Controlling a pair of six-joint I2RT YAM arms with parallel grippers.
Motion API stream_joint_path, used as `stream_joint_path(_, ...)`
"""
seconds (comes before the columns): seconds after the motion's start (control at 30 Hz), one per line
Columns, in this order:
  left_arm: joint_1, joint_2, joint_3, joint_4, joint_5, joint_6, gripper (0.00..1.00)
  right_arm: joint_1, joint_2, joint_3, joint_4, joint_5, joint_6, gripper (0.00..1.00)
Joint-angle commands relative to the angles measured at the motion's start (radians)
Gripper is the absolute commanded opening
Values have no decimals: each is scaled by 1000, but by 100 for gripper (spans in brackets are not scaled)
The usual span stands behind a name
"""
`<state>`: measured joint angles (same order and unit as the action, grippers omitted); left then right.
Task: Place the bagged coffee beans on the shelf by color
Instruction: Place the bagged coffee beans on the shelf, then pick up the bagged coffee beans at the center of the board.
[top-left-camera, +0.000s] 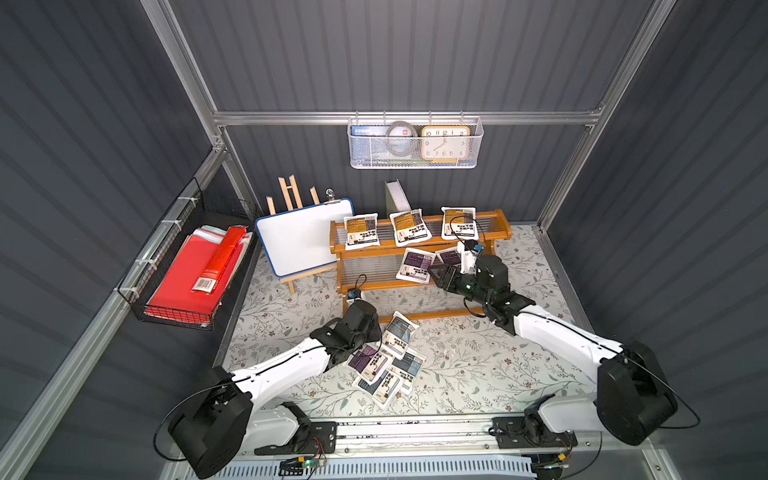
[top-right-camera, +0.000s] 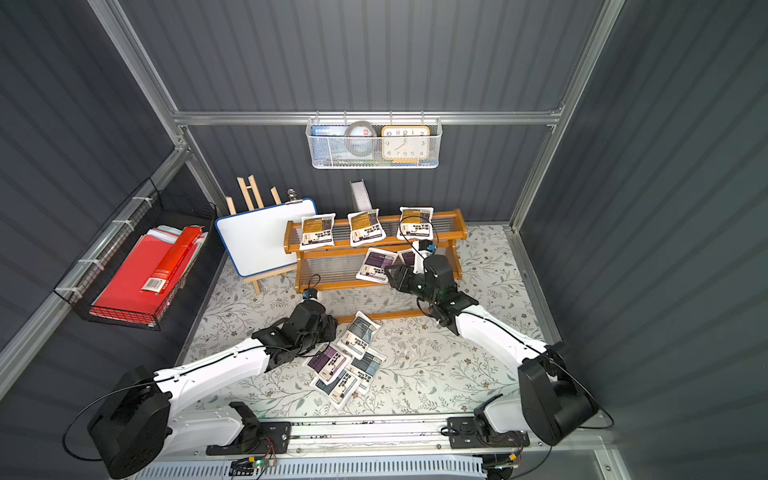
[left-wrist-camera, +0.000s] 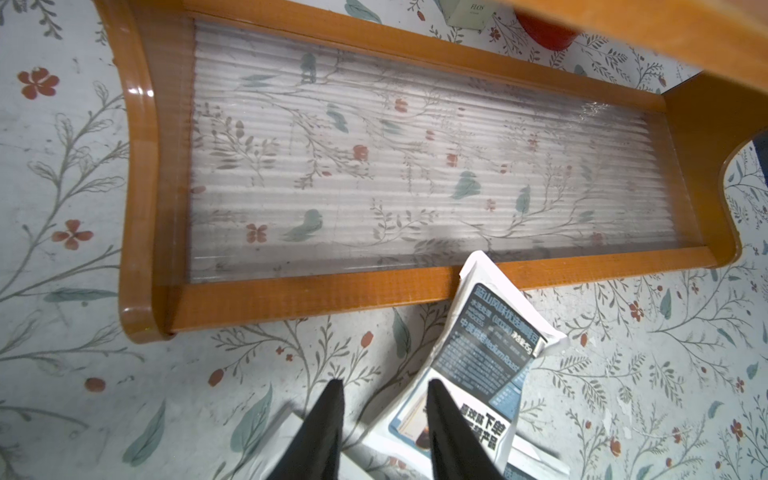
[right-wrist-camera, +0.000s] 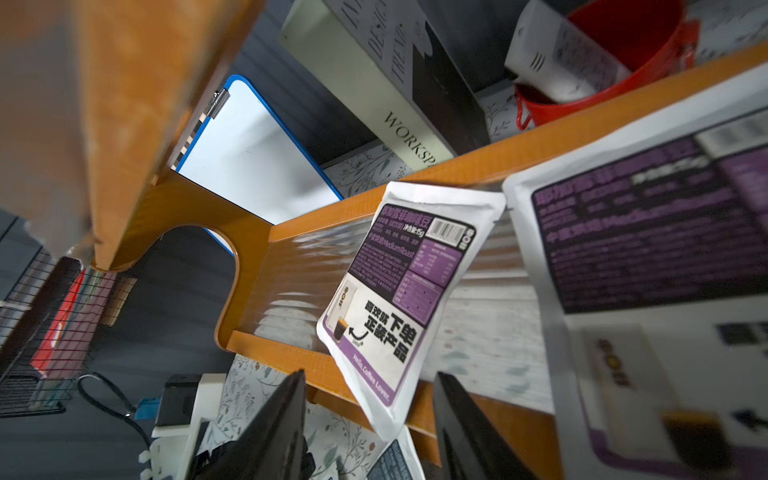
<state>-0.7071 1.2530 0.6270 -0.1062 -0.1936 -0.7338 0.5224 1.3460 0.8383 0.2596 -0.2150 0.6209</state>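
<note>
Whiteboard (top-left-camera: 301, 237) just left of shelf (top-left-camera: 382, 285). Left gripper (left-wrist-camera: 384, 384) low before shelf, fingers apart at edge of grey-blue pouch (left-wrist-camera: 486, 353) leaning on bottom rail; gripped or not, cannot tell. Pile of pouches (top-left-camera: 386, 374) in front of shelf. Three yellow-orange pouches (top-left-camera: 409, 226) on top tier. Two purple pouches (top-left-camera: 415, 264) on middle tier. Right gripper (right-wrist-camera: 370, 374) at that tier's front rail, fingers spread, gripping nothing.

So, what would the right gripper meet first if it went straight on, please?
Most likely the purple-labelled white square pouch just ahead, overhanging the middle tier of the orange-brown wooden shelf.
</note>
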Motion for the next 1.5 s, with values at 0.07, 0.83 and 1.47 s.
stream_joint_path(0.07, 3, 11, 39, 2, 13, 25, 38, -3, -118, -24, -81, 136, -36, 56)
stream_joint_path(0.83, 5, -134, -74, -278, 51, -85, 15, 353, 101, -80, -372, -313, -268, 46)
stream_joint_path(1.47, 5, 99, -78, -249, 84, -55, 0, 367, 422, 30, -195, -436, -305, 45)
